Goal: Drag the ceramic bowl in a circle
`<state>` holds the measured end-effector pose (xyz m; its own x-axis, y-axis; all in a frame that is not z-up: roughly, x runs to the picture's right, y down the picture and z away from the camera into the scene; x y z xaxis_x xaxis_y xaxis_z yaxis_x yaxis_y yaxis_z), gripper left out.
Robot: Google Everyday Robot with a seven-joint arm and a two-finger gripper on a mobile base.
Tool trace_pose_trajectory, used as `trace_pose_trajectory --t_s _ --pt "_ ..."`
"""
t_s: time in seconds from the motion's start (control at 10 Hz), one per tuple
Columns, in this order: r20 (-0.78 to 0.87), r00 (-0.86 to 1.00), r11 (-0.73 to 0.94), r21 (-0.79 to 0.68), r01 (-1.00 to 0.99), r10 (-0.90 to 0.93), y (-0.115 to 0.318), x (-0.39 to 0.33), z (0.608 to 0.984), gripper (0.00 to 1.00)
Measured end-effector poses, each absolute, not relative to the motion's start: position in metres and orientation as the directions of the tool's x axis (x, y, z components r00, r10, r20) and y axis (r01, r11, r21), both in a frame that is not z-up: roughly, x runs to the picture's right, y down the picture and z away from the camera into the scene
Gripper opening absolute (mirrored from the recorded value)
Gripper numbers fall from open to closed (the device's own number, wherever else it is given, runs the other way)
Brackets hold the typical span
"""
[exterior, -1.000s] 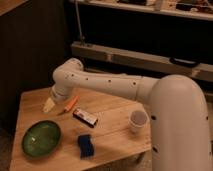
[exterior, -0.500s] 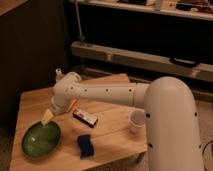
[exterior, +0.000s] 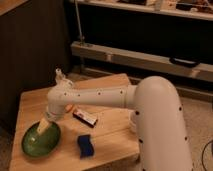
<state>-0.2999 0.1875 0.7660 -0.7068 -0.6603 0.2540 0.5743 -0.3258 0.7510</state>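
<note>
Green and glossy, the ceramic bowl (exterior: 34, 145) sits at the near left corner of the wooden table (exterior: 107, 131), with the gripper (exterior: 44, 125) down at its far rim; whether the gripper is spread or closed cannot be told. Just right of the bowl lies a blue sponge (exterior: 84, 145), with a dark box (exterior: 85, 117) and an orange item (exterior: 69, 107) farther back by the white arm (exterior: 95, 97).

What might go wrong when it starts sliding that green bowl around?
The ceramic bowl sits close to the table's edge, so a wide circle might push it off. The blue sponge lies close beside it and may get bumped. The gripper seems to press just inside the rim, so the bowl might tip or slip free.
</note>
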Motion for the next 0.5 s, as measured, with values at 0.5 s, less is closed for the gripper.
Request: trace_pose_trajectory --t_s 0.5 --pt "0.3 -0.717 -0.319 0.742 0.59 -0.629 0.21 -0.303 0.786 0.8"
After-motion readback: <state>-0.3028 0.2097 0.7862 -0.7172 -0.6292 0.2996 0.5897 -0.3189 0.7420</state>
